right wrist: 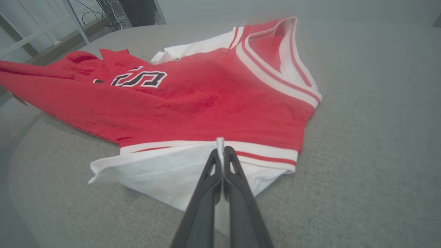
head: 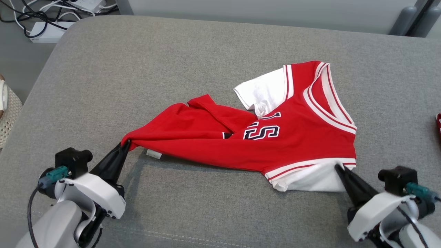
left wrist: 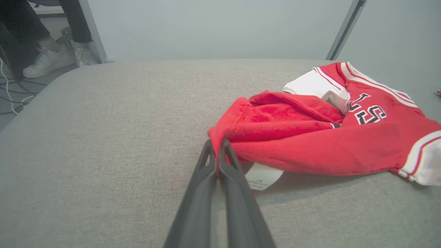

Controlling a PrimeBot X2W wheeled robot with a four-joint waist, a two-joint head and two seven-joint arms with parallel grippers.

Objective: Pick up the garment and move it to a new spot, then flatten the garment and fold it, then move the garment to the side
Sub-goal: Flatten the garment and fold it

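Garment (head: 275, 144): red jersey, white-trimmed, lying rumpled and twisted mid-tabletop (head: 172, 62). Left pincer (head: 125, 144) clamped on its hem corner (head: 135, 140); right pincer (head: 339, 168) clamped on the white sleeve (head: 310, 179). We judge both pinches shallow. We advise lifting both ends together and level, with the cloth taut between, so neither slips.

You have a grey fabric pad (head: 144, 69) carrying one crumpled red jersey (head: 303, 137), stretched across the middle from 8 o'clock to 2 o'clock, white-trimmed collar at the 2 o'clock end. A small red scrap (head: 438, 122) sits at 3 o'clock.
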